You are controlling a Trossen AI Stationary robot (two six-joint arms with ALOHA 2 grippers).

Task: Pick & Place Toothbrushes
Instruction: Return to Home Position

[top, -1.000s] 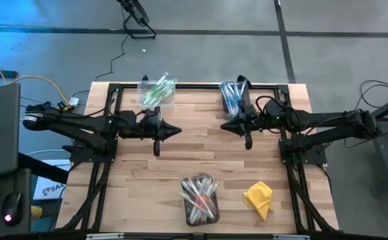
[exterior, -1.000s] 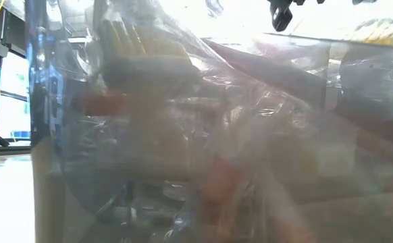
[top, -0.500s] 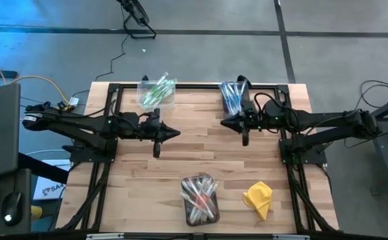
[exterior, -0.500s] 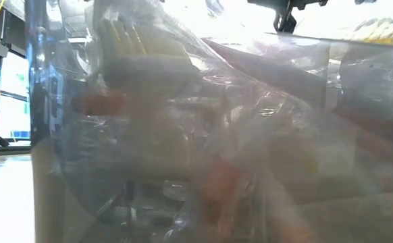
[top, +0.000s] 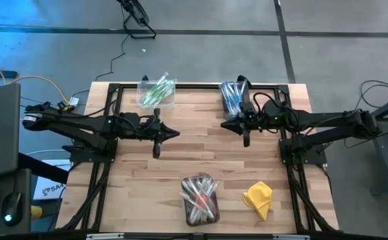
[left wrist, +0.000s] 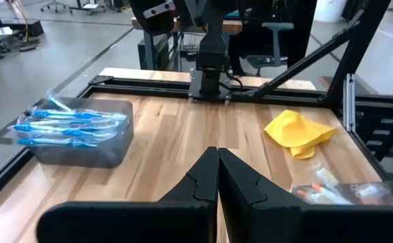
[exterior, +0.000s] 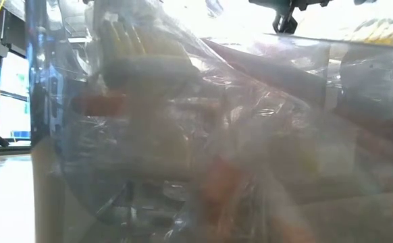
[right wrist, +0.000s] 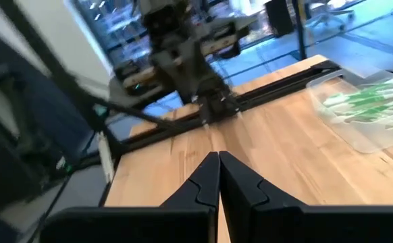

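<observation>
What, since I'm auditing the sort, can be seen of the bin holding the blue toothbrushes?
The bin is a small rectangular tub of greyish see-through plastic. It stands upright on the wooden table, at the table's top edge in the high view, on the right arm's side. It is piled with white-and-blue toothbrushes lying roughly parallel, some poking past one rim. The right arm passes close beside it; whether they touch cannot be told.
</observation>
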